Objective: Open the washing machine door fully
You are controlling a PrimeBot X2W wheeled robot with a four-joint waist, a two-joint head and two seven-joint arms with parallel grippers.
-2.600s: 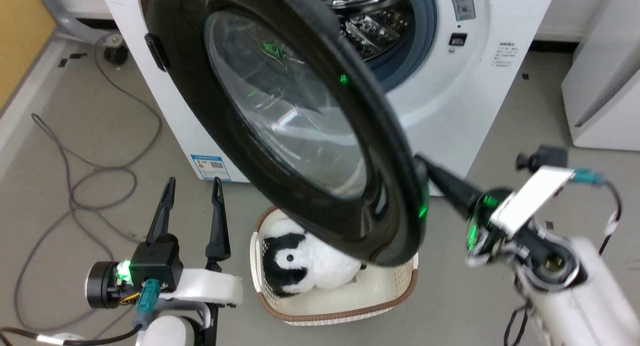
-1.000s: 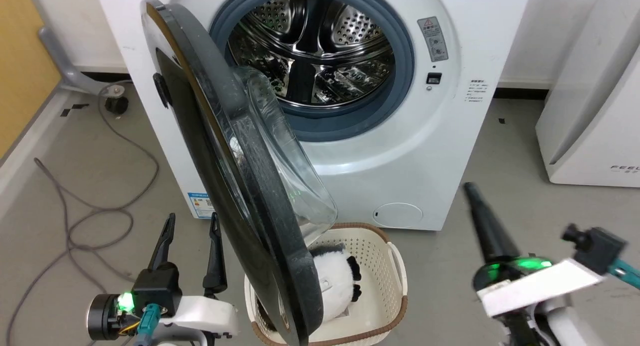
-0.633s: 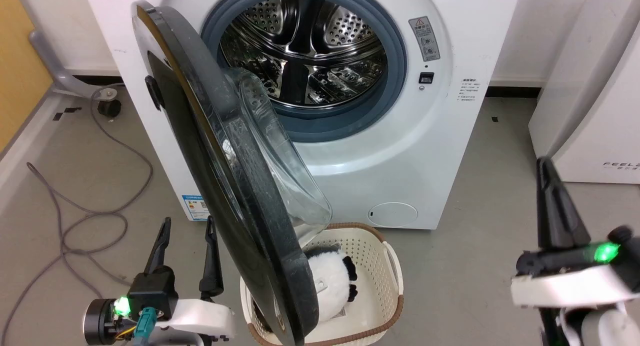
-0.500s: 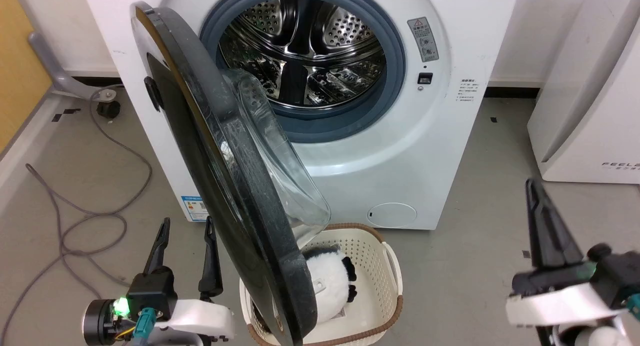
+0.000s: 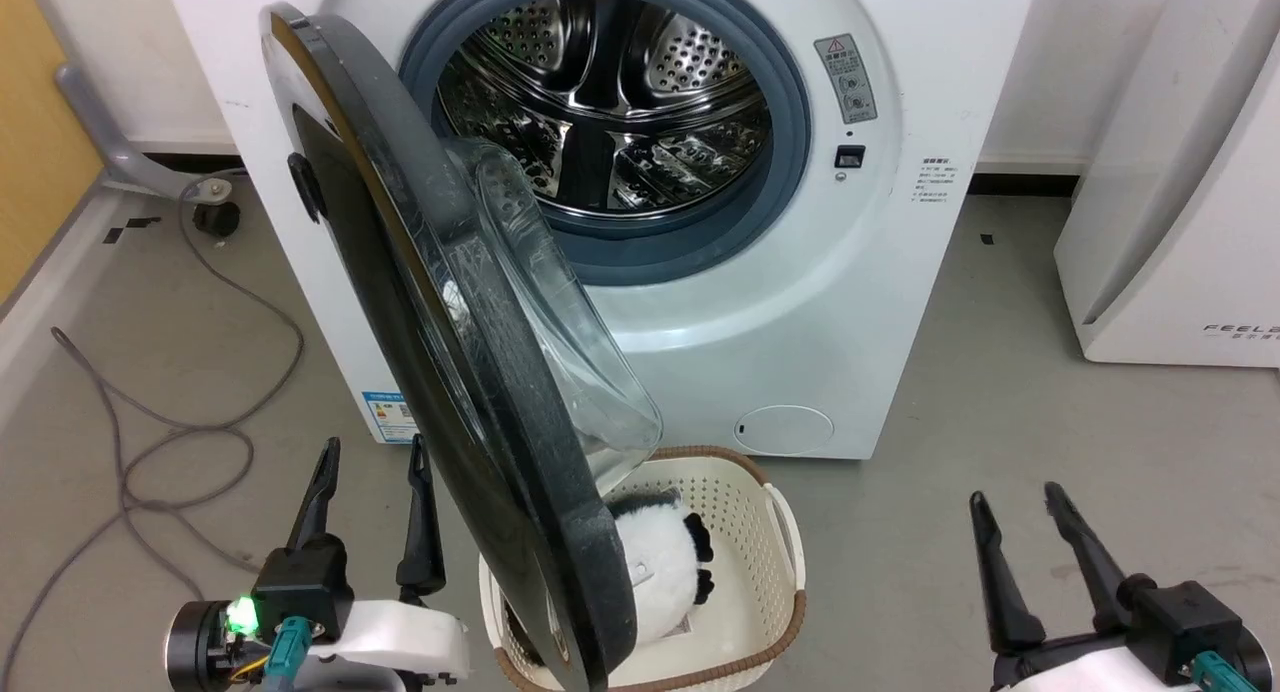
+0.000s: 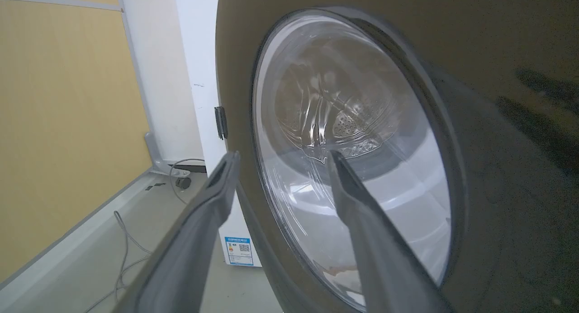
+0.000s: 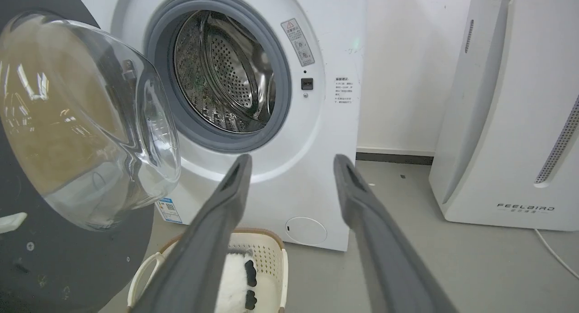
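Head view: the large round glossy black washing machine door (image 5: 455, 352), with its bulging clear glass bowl, is seen swung well out from the white front-loading washing machine (image 5: 800, 302), and the perforated steel drum (image 5: 600, 102) is exposed. A cream perforated plastic basket (image 5: 790, 572) containing a black-and-white plush toy (image 5: 660, 572) is set below the door on the grey floor (image 5: 1000, 392). The left gripper (image 5: 372, 452) and right gripper (image 5: 1012, 492) are held spread apart and empty, clear of the door. A grey cable (image 5: 300, 340) is looped near a yellow wall panel (image 5: 30, 172).
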